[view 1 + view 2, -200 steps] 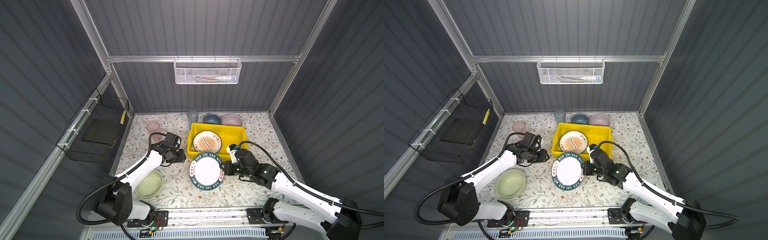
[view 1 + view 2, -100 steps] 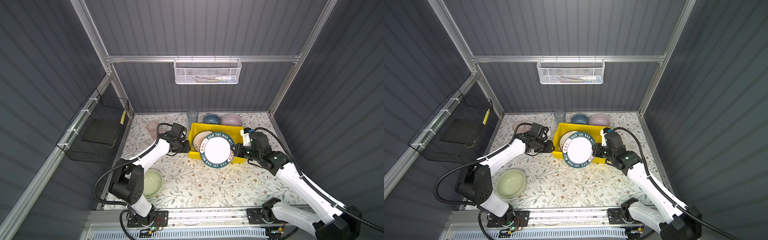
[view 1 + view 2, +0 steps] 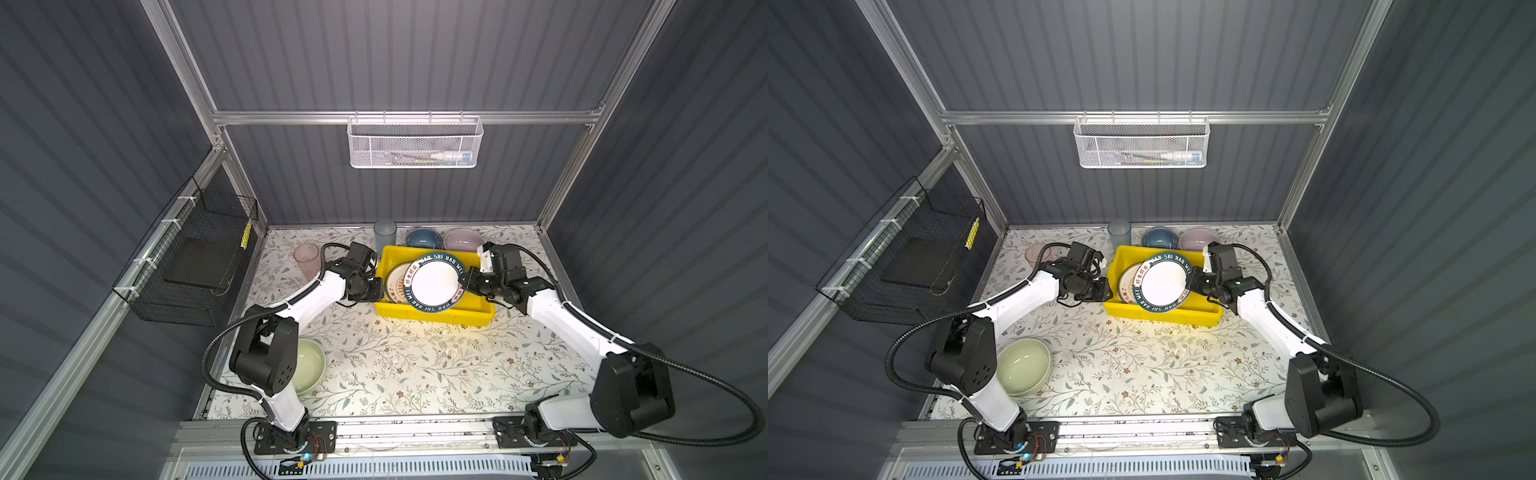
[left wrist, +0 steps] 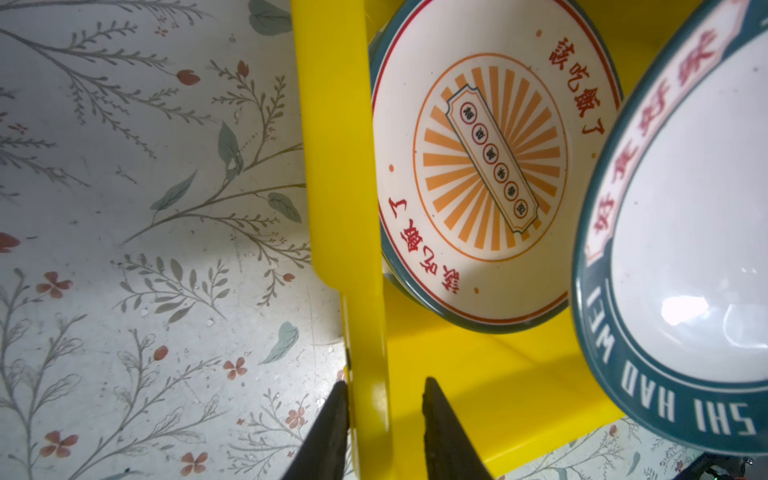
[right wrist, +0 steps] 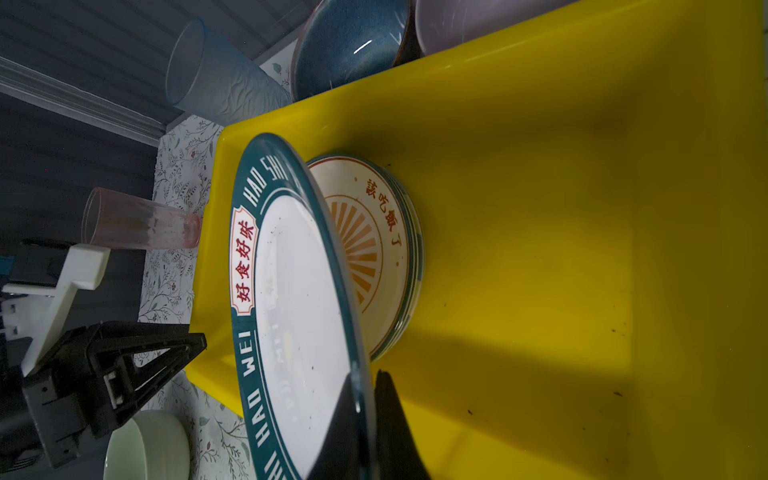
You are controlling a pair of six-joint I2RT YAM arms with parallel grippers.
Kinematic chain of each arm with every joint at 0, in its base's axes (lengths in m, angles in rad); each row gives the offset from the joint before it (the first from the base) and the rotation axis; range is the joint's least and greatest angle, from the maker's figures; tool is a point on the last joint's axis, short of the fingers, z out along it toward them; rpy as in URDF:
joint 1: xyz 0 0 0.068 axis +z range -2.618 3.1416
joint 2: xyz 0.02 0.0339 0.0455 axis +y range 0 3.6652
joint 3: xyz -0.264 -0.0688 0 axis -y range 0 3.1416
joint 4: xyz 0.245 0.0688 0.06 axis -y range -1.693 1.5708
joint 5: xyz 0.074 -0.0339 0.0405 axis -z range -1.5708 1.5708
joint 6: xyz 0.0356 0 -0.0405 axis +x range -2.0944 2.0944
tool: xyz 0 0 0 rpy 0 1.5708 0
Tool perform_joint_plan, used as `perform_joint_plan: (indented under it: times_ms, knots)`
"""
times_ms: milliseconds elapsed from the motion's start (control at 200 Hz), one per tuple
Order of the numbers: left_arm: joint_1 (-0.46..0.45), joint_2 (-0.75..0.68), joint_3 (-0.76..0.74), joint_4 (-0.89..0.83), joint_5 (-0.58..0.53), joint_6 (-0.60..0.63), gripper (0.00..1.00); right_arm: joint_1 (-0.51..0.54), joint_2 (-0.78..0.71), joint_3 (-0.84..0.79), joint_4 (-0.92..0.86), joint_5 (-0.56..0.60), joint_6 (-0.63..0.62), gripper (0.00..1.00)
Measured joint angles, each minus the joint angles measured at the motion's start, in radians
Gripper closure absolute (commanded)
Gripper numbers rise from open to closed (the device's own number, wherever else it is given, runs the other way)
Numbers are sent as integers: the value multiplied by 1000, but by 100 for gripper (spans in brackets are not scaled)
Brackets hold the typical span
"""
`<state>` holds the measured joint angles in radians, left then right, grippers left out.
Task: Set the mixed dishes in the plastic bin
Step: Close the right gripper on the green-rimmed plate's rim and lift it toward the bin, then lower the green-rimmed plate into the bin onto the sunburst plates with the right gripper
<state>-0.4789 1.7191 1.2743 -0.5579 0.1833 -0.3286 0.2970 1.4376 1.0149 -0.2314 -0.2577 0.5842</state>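
Well left of the plastic bin point(image 3: 436, 318) we find the black wire basket point(image 3: 187, 266) hanging on the side wall. Nearer the bin's left side the pink tumbler point(image 3: 306, 259) stands upright on the worktop point(image 3: 415, 365). The green bowl point(image 3: 309, 370) sits well in front of the bin and off to its left.

The left hand point(image 4: 385, 380) is at the bin's left wall, its jaws narrow and astride the rim. We see the outer finger against the wall and the inner one just clear of it. The blue tumbler point(image 3: 385, 235) stands just behind the bin's left rear corner.

Inside the bin, on its left half, lies the sunburst plate point(image 4: 490, 158); the right wrist view shows further rims stacked beneath it. Over the bin's middle the green lettered plate point(image 3: 436, 280) is tilted and overlaps the sunburst plate. We cannot tell whether the two touch.

Just behind the bin's rear wall the blue bowl point(image 3: 423, 239) and the lilac bowl point(image 3: 461, 240) stand side by side. At the bin's right side the right hand point(image 3: 467, 282) is clamped on the rim of the green lettered plate.
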Motion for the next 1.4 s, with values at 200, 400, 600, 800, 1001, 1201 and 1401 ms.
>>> perform_joint_plan:
  times_ms: [200,400,600,800,1001,1201,1401]
  knots:
    - [2,11,2,0,0,1,74,-2,106,31,79,-43,22,98]
    - [2,11,2,-3,1,1,76,-3,181,34,141,-83,46,96]
    - [2,11,2,-3,0,0,77,-3,245,34,190,-122,52,94]
    - [2,11,2,-3,3,0,77,-1,283,34,221,-145,63,88]
    - [2,11,2,-3,5,0,77,0,312,34,240,-159,71,84]
    - [2,11,-1,-2,8,0,77,5,327,41,227,-161,63,71]
    - [2,11,-2,-2,11,0,77,18,334,73,187,-135,42,65]
